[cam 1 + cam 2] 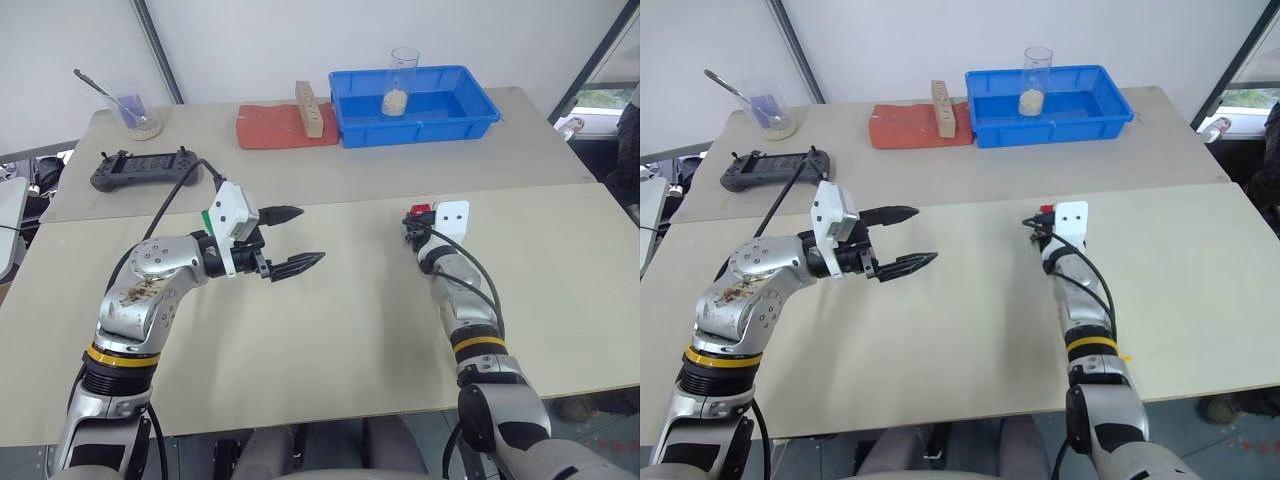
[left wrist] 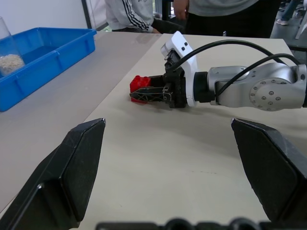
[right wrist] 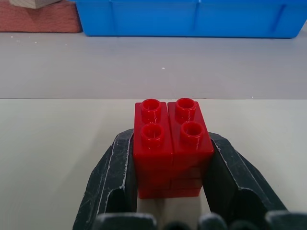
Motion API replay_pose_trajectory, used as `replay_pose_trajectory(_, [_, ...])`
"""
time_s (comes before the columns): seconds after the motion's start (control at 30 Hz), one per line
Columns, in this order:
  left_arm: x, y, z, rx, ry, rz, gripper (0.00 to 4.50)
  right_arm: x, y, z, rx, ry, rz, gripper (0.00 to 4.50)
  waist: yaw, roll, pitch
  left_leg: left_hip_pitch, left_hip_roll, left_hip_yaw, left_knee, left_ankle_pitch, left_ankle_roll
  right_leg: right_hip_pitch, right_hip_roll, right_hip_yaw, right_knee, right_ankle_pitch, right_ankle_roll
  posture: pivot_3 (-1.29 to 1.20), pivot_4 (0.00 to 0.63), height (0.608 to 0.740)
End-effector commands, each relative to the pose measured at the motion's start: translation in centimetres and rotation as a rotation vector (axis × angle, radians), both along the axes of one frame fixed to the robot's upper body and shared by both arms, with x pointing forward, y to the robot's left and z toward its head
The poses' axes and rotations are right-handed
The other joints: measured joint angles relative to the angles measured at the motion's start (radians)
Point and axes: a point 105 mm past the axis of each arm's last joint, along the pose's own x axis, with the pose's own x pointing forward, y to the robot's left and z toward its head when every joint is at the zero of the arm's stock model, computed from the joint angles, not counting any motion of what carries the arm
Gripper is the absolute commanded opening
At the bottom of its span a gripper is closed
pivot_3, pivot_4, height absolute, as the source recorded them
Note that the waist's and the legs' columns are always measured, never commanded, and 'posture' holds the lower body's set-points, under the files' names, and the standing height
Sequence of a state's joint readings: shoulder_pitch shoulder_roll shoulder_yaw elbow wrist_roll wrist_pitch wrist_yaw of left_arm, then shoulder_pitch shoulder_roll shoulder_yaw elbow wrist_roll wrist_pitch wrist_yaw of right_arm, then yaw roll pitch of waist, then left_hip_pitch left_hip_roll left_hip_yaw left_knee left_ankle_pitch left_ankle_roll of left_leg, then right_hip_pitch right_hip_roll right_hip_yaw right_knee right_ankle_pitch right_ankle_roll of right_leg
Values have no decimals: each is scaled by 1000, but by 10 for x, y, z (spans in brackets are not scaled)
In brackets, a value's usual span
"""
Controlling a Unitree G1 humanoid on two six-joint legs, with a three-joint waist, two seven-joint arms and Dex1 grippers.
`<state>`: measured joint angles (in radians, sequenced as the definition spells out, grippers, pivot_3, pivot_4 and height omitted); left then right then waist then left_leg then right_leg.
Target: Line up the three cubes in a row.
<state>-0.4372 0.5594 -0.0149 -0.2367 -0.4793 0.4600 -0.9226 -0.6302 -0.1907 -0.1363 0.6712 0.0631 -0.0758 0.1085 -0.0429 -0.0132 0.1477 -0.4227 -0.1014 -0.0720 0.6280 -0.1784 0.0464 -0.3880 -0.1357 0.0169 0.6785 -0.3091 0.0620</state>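
While the left hand point(image 1: 297, 239) hangs open above the worktop point(image 1: 340, 330), the right hand point(image 3: 165, 165) clamps the red cube point(image 3: 169, 143) — sitting on the worktop.

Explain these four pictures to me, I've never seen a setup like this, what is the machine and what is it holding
This is a two-armed humanoid robot at a table. Two pictures look down from cameras in its head; the other two come from cameras on each wrist, looking along that arm's black fingers. The right gripper is shut on a red brick with a studded top. The left gripper hovers open, holding nothing. Farther back lie a blue tray, a glass inside it, a wooden block on a red pad, and a black controller.
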Motion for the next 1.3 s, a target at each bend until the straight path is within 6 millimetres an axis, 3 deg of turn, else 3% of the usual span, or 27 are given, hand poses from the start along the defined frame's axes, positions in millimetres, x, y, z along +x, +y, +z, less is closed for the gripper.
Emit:
replay_pose_trajectory(0.03, [-6,0,17,-55,-55,-7,4500,-2,-6,11,7,-51,-3,1447,0,0,0,0,0,0,0,0,0,0,0,0,0,0,0,0,150,740])
replay_pose_trajectory(0.13, [-8,0,18,-67,-53,-7,4500,-6,-5,15,1,-59,30,1447,2,0,0,0,0,0,0,0,0,0,0,0,0,0,0,0,150,740])
replay_pose_trajectory(0.3, [-22,9,6,-9,-47,-40,4500,-41,29,27,-75,-6,431,1447,1,0,0,-1,0,0,0,-1,1,0,0,1,0,0,0,0,150,740])
replay_pose_trajectory(0.4, [-37,24,-10,74,-26,-94,4500,-83,59,36,-137,38,816,1447,-2,0,0,-1,1,0,0,-3,5,-1,2,1,-1,0,0,0,150,740])
replay_pose_trajectory(0.47, [-44,28,-15,99,-20,-118,4500,-100,70,38,-161,59,959,1447,-1,0,0,0,5,0,0,-4,5,0,5,2,-5,0,0,0,150,740])
replay_pose_trajectory(0.6, [-67,32,-28,139,-23,-202,4500,-144,87,26,-254,126,1360,1447,7,0,0,0,7,0,0,-4,4,1,6,1,-8,0,0,0,150,740])
replay_pose_trajectory(0.7, [-76,30,-33,153,-19,-247,4500,-150,79,14,-315,153,1474,1447,25,0,0,0,7,0,0,-5,4,1,6,0,-14,2,-3,0,150,740])
replay_pose_trajectory(0.9, [-90,27,-43,172,-11,-301,4500,-146,52,3,-397,185,1522,1447,39,0,0,0,7,0,3,-5,4,1,6,0,-15,2,-4,0,150,740])
replay_pose_trajectory(1.13, [-96,18,-48,169,-14,-336,4500,-157,12,-7,-441,291,1488,1447,43,0,0,0,8,0,2,-5,3,1,6,0,-15,2,-4,0,150,740])
replay_pose_trajectory(1.3, [-96,9,-51,154,-5,-359,4500,-158,2,-12,-455,326,1466,1447,44,0,0,0,8,0,2,-5,3,2,6,0,-14,2,-4,0,150,740])
